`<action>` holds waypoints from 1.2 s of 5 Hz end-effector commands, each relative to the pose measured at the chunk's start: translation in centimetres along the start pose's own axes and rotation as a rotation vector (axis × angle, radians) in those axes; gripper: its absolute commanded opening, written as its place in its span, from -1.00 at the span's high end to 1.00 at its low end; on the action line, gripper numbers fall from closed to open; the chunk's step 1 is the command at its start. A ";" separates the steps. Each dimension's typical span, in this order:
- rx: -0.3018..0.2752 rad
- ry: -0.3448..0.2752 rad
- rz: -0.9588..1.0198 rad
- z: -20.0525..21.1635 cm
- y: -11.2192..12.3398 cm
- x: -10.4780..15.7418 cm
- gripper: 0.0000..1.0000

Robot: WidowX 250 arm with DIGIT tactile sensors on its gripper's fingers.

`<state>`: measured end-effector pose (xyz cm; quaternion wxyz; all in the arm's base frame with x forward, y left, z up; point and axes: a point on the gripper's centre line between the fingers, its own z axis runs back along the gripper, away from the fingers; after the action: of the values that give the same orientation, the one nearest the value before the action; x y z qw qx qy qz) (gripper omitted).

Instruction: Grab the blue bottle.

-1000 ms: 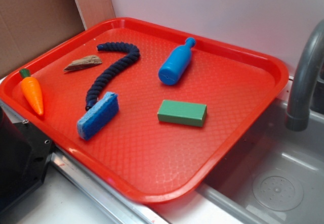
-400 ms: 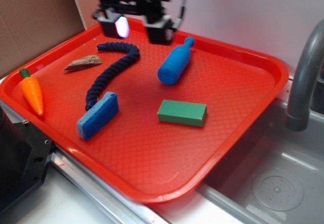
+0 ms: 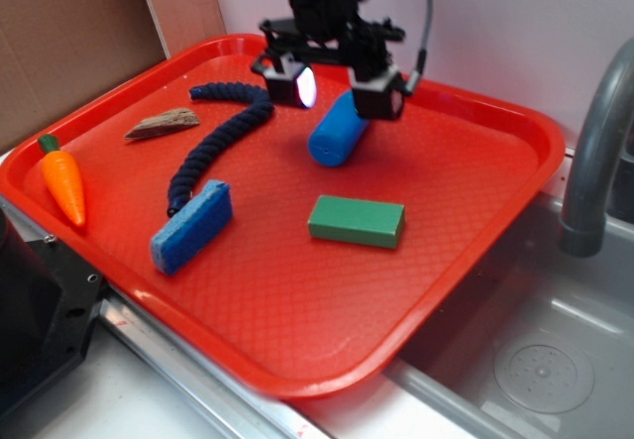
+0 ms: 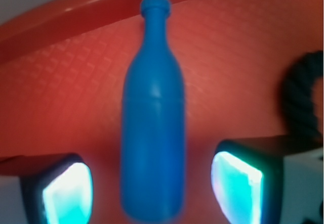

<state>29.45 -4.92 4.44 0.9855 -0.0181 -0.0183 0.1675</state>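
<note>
The blue bottle [image 3: 337, 134] lies on its side on the red tray [image 3: 466, 221], neck toward the far rim; in the exterior view its upper part is hidden behind my gripper. My gripper [image 3: 332, 90] hangs open just above it, one glowing pad on each side. In the wrist view the blue bottle [image 4: 154, 133] runs lengthwise up the middle, its fat base between my fingertips [image 4: 68, 193], and the gripper [image 4: 152, 191] has clear gaps to both pads.
A green block [image 3: 357, 221] lies in front of the bottle. A dark navy rope [image 3: 223, 137], blue sponge [image 3: 191, 226], wood piece [image 3: 161, 123] and toy carrot [image 3: 62, 183] lie to the left. A grey faucet [image 3: 594, 152] and sink are at right.
The gripper came into view from the back left and has moved right and forward, now standing over the bottle. The bottle and the other things lie as before.
</note>
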 end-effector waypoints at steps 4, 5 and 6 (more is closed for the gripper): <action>0.004 -0.047 0.020 1.0 3.8 0.5 1.00; -0.002 -0.076 -0.031 5.8 6.2 -0.4 1.00; 0.021 -0.010 -0.141 9.6 8.2 -1.2 1.00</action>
<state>24.07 2.30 11.89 0.9952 -0.0059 0.0138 0.0970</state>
